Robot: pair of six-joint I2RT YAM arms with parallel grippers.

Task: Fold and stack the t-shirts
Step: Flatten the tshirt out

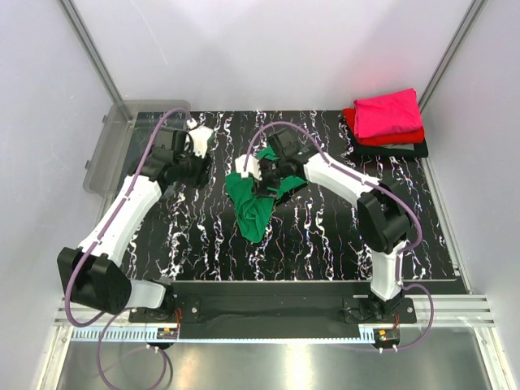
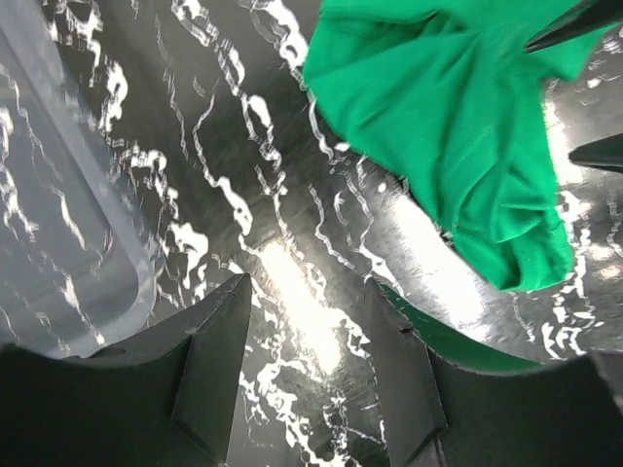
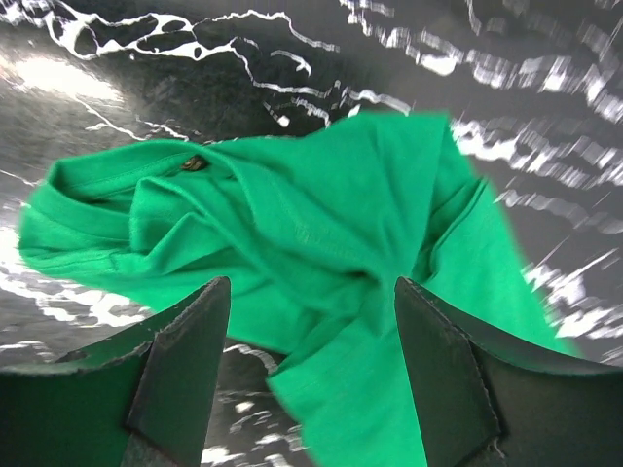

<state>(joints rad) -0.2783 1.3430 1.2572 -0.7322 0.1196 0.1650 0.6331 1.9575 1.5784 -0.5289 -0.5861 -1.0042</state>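
Lying crumpled, green t-shirt (image 3: 321,263) shows illegible collar label (image 3: 193,162).

No text is legible anywhere, including on the green t-shirt (image 3: 321,243).

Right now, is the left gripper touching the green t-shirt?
Apart. The top view shows bare tabletop between the left gripper and the green t-shirt.

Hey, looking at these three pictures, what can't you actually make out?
The green t-shirt: in the top view the right gripper covers its far part; how its sleeves lie is lost in the folds.
The red t-shirt and black t-shirt: only edges show under the pink t-shirt, top view.
The plastic bin: cut off by the left wrist view's edge, blurred.
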